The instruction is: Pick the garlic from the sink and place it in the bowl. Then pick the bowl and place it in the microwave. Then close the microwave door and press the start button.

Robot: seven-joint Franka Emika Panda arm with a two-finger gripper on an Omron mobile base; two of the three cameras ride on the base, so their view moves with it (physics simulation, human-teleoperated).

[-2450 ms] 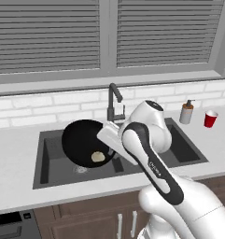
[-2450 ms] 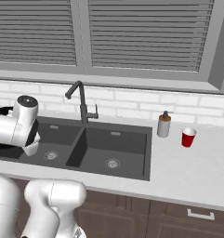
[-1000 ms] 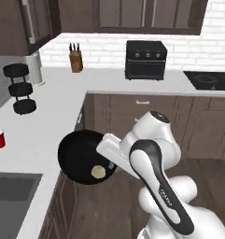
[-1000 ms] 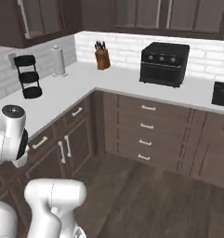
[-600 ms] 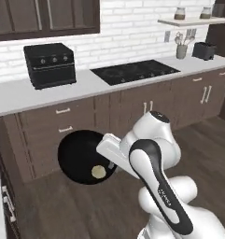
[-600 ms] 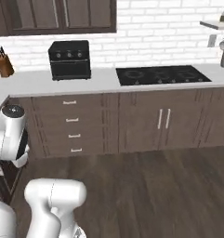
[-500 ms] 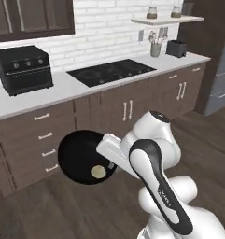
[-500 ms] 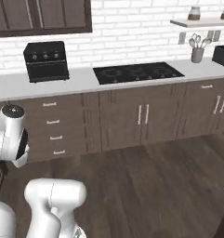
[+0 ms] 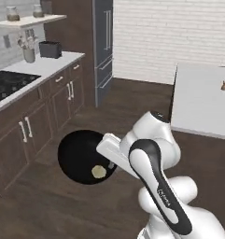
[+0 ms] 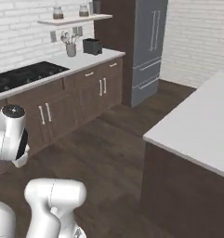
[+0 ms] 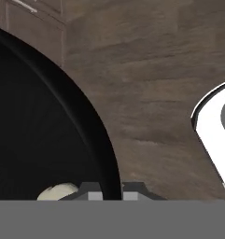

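- Since a second ago the whole scene has swung: the bench with the small oven and the cooktop has slid away, and the base now faces a fridge (image 9: 103,44), an island bench (image 9: 200,100) and open wood floor. That reads as the base driving, not things moving.
- The bowl (image 9: 81,156) rides in the same place beside the arm throughout, with the garlic (image 9: 98,172) lying inside it near the rim.
- The tool (image 11: 112,192) is clenched on the bowl's rim, one finger on each side of the wall.
- My judgement: garlic step done, bowl in transit; microwave not yet reached.
- The left base view gives the whole bowl held over the floor; the hand view gives the grip itself, close up.
- The right base view adds a shelf (image 10: 75,19) and toaster (image 10: 92,46).
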